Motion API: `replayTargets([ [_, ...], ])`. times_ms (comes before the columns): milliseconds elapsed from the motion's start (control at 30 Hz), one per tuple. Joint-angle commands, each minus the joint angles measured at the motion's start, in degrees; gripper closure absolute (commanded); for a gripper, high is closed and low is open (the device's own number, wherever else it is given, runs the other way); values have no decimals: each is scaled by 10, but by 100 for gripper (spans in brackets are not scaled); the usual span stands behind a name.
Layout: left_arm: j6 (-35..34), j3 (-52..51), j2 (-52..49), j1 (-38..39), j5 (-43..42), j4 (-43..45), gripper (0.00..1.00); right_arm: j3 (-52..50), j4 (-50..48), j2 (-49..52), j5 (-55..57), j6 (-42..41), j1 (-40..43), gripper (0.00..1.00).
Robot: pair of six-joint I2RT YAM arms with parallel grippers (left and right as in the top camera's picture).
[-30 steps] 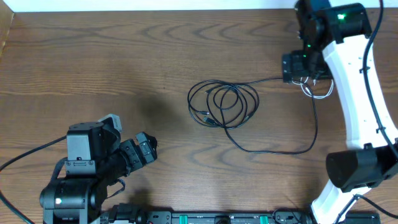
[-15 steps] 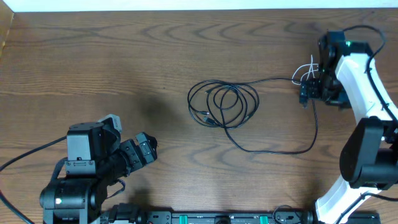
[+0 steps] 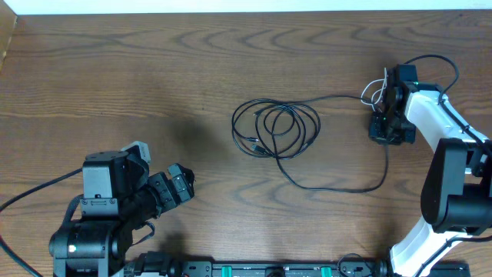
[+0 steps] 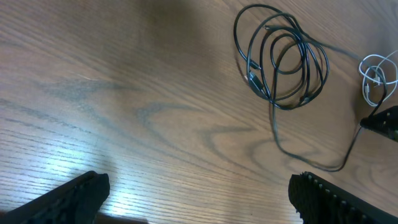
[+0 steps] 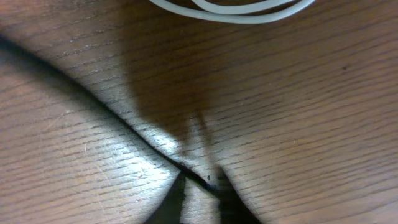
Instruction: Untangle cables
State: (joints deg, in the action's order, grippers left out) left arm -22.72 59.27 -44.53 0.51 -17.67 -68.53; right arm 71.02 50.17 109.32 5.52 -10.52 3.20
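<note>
Overhead: the black cable (image 3: 277, 127) lies coiled mid-frame, its tail running to the right end effector (image 3: 382, 131). Pull slowly away from the coil, clear of the white cable (image 3: 374, 91).

Left wrist: the left end effector (image 4: 199, 193) gapes empty above the bench (image 4: 124, 112).

Right wrist: closed tips pinch the tail.

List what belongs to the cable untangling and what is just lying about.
Job:
black cables
white cable
right tool, shut on the black cables
left tool, open

Lying about:
table
thick arm wire
</note>
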Motion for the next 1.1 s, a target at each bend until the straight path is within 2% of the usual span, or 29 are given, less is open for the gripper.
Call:
replayTargets([
  [0, -3, 2, 0, -2, 4, 0, 2, 10, 25, -10, -36, -1, 1, 99],
  [167, -3, 2, 0, -2, 4, 0, 2, 70, 107, -28, -130, 9, 1, 99],
  [333, -3, 2, 0, -2, 4, 0, 2, 160, 194, -90, -391, 142, -3, 99],
  [467, -3, 2, 0, -2, 4, 0, 2, 235, 209, -166, -534, 135, -16, 99],
  [533, -3, 2, 0, -2, 4, 0, 2, 268, 185, -207, -568, 98, -32, 99],
  [667, -3, 2, 0, -2, 4, 0, 2, 295, 69, -287, -568, -38, -98, 98],
  [800, -3, 2, 0, -2, 4, 0, 2, 295, -27, -333, -525, -96, -184, 98],
  [933, -3, 2, 0, -2, 4, 1, 2, 295, -39, -347, -396, -118, -273, 98],
  [1067, -4, 2, 0, -2, 4, 1, 2, 295, -4, -345, -249, -118, -317, 97],
])
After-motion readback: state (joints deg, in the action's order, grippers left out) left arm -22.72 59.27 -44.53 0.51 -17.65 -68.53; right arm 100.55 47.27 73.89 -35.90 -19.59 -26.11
